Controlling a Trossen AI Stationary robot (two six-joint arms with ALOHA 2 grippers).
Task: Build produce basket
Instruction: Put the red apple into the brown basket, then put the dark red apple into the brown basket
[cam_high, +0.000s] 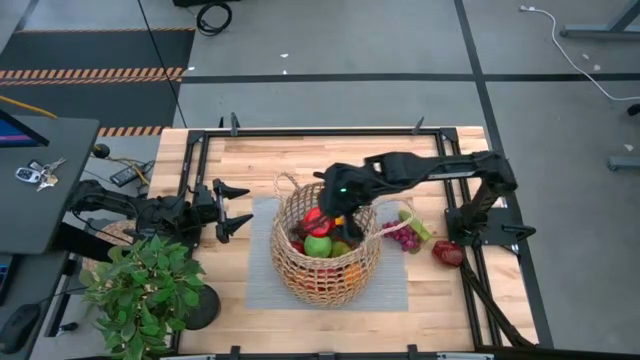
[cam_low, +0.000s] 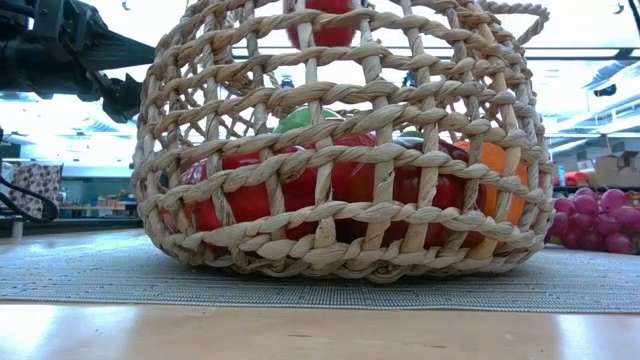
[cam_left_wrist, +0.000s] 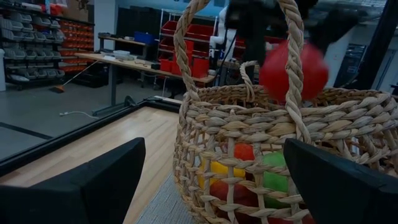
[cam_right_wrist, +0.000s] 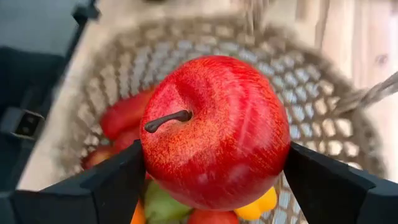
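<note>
The round wicker basket (cam_high: 325, 262) stands on a grey mat (cam_high: 262, 290) at mid-table and holds several pieces of produce: red, green, yellow and orange (cam_low: 300, 190). My right gripper (cam_high: 322, 216) hangs over the basket's opening, shut on a red apple (cam_right_wrist: 214, 130). The apple also shows above the rim in the left wrist view (cam_left_wrist: 292, 71). My left gripper (cam_high: 235, 208) waits open and level to the left of the basket (cam_left_wrist: 267, 155), touching nothing. Purple grapes (cam_high: 400, 236) and a dark red fruit (cam_high: 447, 252) lie on the table to the basket's right. My right gripper pinches the red apple by two opposite sides (cam_right_wrist: 273, 155) between its two fingers (cam_right_wrist: 323, 186). The fingers slant down from the table's right side. The apple's stem (cam_right_wrist: 168, 119) faces back toward the wrist. It is lifted clear, above the produce in the basket.
A potted green plant (cam_high: 140, 290) stands at the near left corner. A black frame (cam_high: 300, 133) runs round the tabletop. One loop handle (cam_left_wrist: 292, 62) rises on the basket's left side. Bare wood lies far of the basket and near the front edge.
</note>
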